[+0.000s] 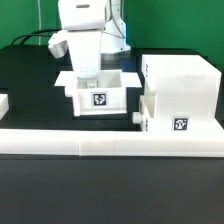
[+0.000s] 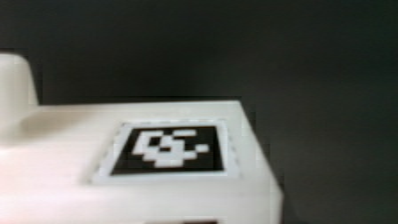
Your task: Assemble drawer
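While the arm hangs over the open tray (image 1: 97, 92), I judge the step in hand to be bringing this tray to the housing. It shows against the black table (image 1: 30, 85), just beside the big housing (image 1: 180, 90) on the exterior view's right. My pincer (image 1: 87, 74) reaches down at the tray's back wall, but I cannot tell how wide it is or whether it grips. A second tray (image 1: 150, 117) sits partly in the housing. Next, I think, the tray must be lined up with the housing opening.

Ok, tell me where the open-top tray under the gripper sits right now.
In the exterior view the tray is at mid-table, directly below the gripper, just left of the large housing and behind the long white border wall.
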Robot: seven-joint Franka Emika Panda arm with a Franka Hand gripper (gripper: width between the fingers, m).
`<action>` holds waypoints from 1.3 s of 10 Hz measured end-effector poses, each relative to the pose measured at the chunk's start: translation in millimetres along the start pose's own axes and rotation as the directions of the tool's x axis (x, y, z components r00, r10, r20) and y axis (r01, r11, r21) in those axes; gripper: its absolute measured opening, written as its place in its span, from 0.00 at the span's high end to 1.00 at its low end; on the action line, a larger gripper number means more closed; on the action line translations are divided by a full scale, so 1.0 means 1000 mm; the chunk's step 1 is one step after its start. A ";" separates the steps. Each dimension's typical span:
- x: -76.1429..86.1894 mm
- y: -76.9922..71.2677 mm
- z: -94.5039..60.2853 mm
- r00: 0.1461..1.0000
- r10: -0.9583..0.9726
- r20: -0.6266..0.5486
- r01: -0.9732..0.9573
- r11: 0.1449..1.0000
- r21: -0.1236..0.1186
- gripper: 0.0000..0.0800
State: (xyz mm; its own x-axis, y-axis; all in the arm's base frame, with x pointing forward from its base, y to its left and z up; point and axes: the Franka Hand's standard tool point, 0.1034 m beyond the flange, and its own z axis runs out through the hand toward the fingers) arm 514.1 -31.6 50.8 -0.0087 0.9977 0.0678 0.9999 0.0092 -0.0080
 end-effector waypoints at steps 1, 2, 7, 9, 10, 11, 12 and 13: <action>0.006 0.008 -0.003 1.000 0.000 0.000 0.000 1.000 -0.006 0.94; 0.011 0.019 -0.005 1.000 0.009 0.000 -0.009 1.000 -0.011 0.94; 0.011 0.019 -0.003 1.000 0.015 -0.001 -0.015 1.000 0.014 0.94; 0.014 0.019 -0.003 1.000 0.010 -0.002 -0.010 1.000 0.014 0.94; 0.017 0.021 -0.004 1.000 0.005 -0.003 -0.005 1.000 0.012 0.94; 0.019 0.024 -0.006 1.000 0.002 -0.004 -0.002 1.000 0.007 0.94; 0.021 0.026 -0.007 1.000 -0.002 -0.004 0.002 1.000 0.003 0.94; 0.021 0.026 -0.007 1.000 -0.001 -0.004 0.001 1.000 0.004 0.94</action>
State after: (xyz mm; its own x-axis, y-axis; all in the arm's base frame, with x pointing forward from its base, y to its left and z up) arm 539.5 -11.0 58.5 -0.0099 0.9973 0.0723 0.9999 0.0108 -0.0117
